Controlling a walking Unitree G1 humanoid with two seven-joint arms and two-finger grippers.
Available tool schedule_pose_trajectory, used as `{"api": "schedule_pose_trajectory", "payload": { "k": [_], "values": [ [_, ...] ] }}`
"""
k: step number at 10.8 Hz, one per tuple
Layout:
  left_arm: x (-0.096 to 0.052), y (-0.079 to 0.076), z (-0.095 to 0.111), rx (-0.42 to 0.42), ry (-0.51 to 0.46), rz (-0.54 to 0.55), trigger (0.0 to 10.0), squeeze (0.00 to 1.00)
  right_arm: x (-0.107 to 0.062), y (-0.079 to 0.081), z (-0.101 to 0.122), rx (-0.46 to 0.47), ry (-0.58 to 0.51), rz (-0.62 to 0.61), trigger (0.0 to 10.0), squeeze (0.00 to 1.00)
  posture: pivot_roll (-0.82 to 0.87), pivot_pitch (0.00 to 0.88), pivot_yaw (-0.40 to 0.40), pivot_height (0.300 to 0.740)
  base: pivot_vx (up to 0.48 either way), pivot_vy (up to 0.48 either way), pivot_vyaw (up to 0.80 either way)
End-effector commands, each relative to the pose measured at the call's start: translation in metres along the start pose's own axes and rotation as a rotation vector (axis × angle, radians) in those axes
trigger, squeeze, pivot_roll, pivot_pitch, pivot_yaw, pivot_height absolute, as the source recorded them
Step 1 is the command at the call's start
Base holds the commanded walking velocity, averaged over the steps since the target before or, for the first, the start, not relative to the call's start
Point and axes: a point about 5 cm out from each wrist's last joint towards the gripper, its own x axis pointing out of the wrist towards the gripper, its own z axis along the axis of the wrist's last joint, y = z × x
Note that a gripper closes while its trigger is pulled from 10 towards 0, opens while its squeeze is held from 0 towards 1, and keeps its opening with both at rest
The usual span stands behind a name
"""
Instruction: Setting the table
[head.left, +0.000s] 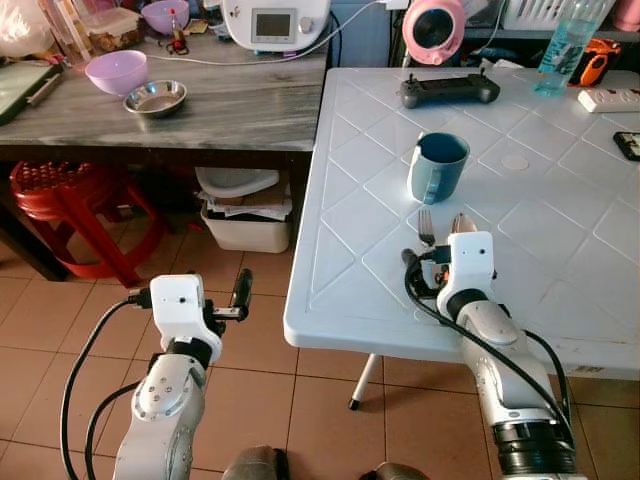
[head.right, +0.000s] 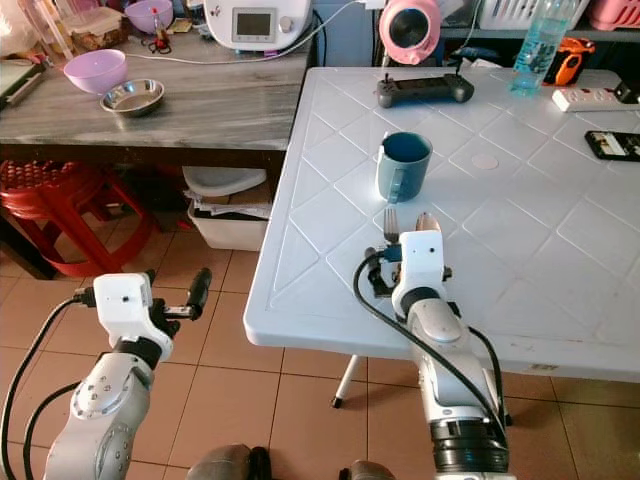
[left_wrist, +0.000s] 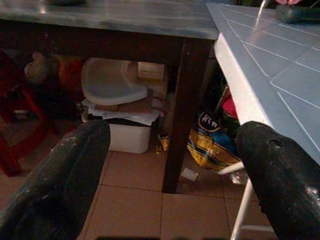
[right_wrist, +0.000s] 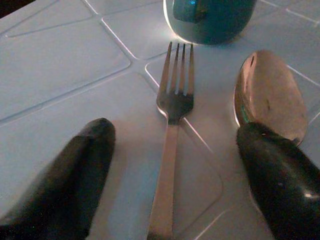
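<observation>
Right gripper (right_wrist: 172, 170), fingers spread wide and empty, straddles the fork (right_wrist: 172, 125) lying flat on the white table (head.left: 560, 270) beside the spoon (right_wrist: 270, 95), near the mug (head.left: 437, 166); the thin, stiff, probably slippery metal is best pinched across its handle.

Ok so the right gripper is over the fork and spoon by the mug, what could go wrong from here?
The right gripper is open astride the fork, but one finger overlaps the spoon; closing may nudge it or pinch both. The mug stands just past the fork's tines, so a forward push might bump it.
</observation>
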Motion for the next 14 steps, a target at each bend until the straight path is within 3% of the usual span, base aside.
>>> {"api": "schedule_pose_trajectory", "payload": {
  "k": [1, 5, 8, 11, 14],
  "values": [
    [-0.001, 0.003, 0.001, 0.01, 0.003, 0.006, 10.0, 0.0, -0.001, 0.003, -0.012, 0.018, 0.063, 0.022, 0.0, 0.0, 0.02, 0.078, 0.055, 0.74, 0.0, 0.0, 0.0],
    [0.0, 0.001, 0.002, 0.007, 0.003, -0.017, 10.0, 0.0, 0.01, 0.002, -0.008, 0.028, 0.117, 0.085, 0.0, 0.0, 0.03, 0.081, 0.063, 0.74, 0.0, 0.0, 0.0],
    [-0.002, 0.003, 0.001, 0.031, 0.014, -0.037, 10.0, 0.0, 0.01, 0.004, -0.016, 0.171, 0.187, 0.117, 0.0, 0.0, 0.04, 0.085, 0.068, 0.74, 0.0, 0.0, 0.0],
    [-0.003, 0.002, 0.001, 0.031, 0.023, -0.05, 10.0, 0.0, 0.007, 0.011, -0.028, 0.23, 0.274, 0.175, 0.0, 0.0, 0.04, 0.089, 0.076, 0.74, 0.0, 0.0, 0.0],
    [-0.004, 0.001, -0.001, 0.028, 0.038, -0.063, 10.0, 0.0, 0.006, 0.013, -0.038, 0.206, 0.364, 0.245, 0.0, 0.0, 0.04, 0.091, 0.071, 0.74, 0.0, 0.0, 0.0]
  ]
}}
